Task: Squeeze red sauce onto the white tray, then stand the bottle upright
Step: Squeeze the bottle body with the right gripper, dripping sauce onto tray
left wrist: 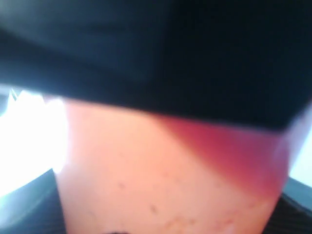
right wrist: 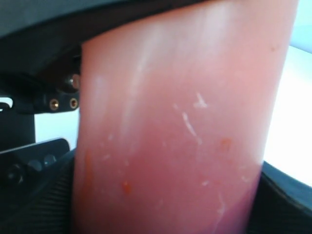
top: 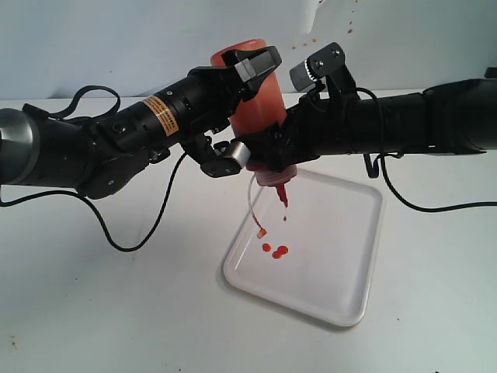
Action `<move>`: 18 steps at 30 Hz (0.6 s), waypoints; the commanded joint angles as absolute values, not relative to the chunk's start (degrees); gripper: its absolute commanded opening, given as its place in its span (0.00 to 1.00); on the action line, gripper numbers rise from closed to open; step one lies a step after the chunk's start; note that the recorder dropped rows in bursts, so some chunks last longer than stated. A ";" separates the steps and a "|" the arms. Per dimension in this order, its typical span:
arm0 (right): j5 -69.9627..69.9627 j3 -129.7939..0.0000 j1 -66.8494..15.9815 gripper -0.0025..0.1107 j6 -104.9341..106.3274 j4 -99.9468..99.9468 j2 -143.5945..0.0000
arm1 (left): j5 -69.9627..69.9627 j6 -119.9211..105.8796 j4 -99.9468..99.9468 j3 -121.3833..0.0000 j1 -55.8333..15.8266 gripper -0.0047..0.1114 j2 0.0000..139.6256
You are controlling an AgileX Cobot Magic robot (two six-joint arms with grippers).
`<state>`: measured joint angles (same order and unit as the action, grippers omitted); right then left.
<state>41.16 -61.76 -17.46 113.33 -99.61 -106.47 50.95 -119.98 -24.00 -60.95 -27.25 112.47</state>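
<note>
The bottle (top: 258, 109), translucent red-orange, hangs upside down over the white tray (top: 349, 233), its nozzle (top: 281, 194) pointing down. My left gripper (top: 244, 113) is shut on the bottle's upper body, one finger on the near side and one on the far side. My right gripper (top: 284, 123) is shut on the bottle nearer the neck. Small blobs of red sauce (top: 276, 250) lie on the tray's left part, and a drop hangs just under the nozzle. The cap (top: 261, 231) dangles on its thin tether. The bottle's wall fills both the left wrist view (left wrist: 165, 185) and the right wrist view (right wrist: 180, 136).
The tray sits on a white table (top: 116, 311) with a pale wall behind. Black cables (top: 147, 233) trail from both arms across the table beside the tray.
</note>
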 commanded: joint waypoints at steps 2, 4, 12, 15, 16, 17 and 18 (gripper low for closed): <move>40.26 -62.11 -17.45 0.32 113.65 -99.95 -106.57 | 53.99 -118.47 -22.87 -61.61 -27.58 0.04 111.45; 40.37 -62.11 -17.45 0.63 113.65 -99.95 -106.57 | 53.99 -118.47 -22.87 -61.61 -27.58 0.04 111.45; 39.89 -62.11 -17.45 0.94 113.48 -99.95 -106.33 | 53.99 -118.47 -22.87 -61.61 -27.58 0.04 111.45; 40.12 -62.11 -17.45 0.95 113.48 -99.95 -106.33 | 53.99 -118.47 -22.87 -61.61 -27.58 0.04 111.45; 40.26 -62.11 -17.45 0.95 113.48 -99.95 -106.33 | 53.99 -118.47 -22.87 -61.61 -27.58 0.04 111.45; 40.26 -62.11 -17.45 0.95 113.48 -99.95 -106.33 | 53.99 -118.47 -22.87 -61.61 -27.58 0.04 111.45; 40.26 -62.11 -17.45 0.95 113.48 -99.95 -106.33 | 53.99 -118.47 -22.87 -61.61 -27.58 0.04 111.45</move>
<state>40.16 -61.76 -17.46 113.33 -99.61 -106.47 50.95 -119.98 -24.00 -60.95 -27.25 112.47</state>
